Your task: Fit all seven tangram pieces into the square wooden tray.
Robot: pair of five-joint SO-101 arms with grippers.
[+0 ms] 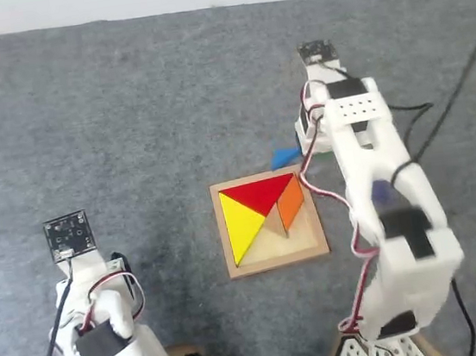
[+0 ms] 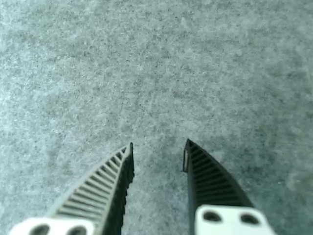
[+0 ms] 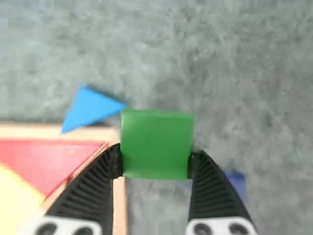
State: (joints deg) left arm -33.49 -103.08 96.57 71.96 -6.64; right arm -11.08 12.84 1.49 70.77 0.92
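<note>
Grey tabletop [image 1: 126, 113] with square wooden tray [image 1: 294, 245], partly filled.
Red triangle [image 1: 257, 193], yellow triangle [image 1: 242, 223] and orange piece [image 1: 291, 206] seated in tray; blue triangle [image 3: 88, 108] just outside its edge; green square [image 3: 155, 143] pinched in right gripper [image 3: 156, 155] at tray corner; left gripper [image 2: 159, 147] parted, holding nothing, well apart from tray.

Tray [image 1: 275, 265] holds red piece [image 1: 261, 192], yellow piece [image 1: 242, 223], orange piece [image 1: 291, 204] — blue piece [image 1: 285, 156] outside.

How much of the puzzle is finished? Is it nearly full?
Not yet. The red triangle, yellow triangle and orange parallelogram already lie in the tray. The right arm's jaws hold the green square now. The light blue triangle waits on the carpet beside the tray, and bare wood shows.
</note>
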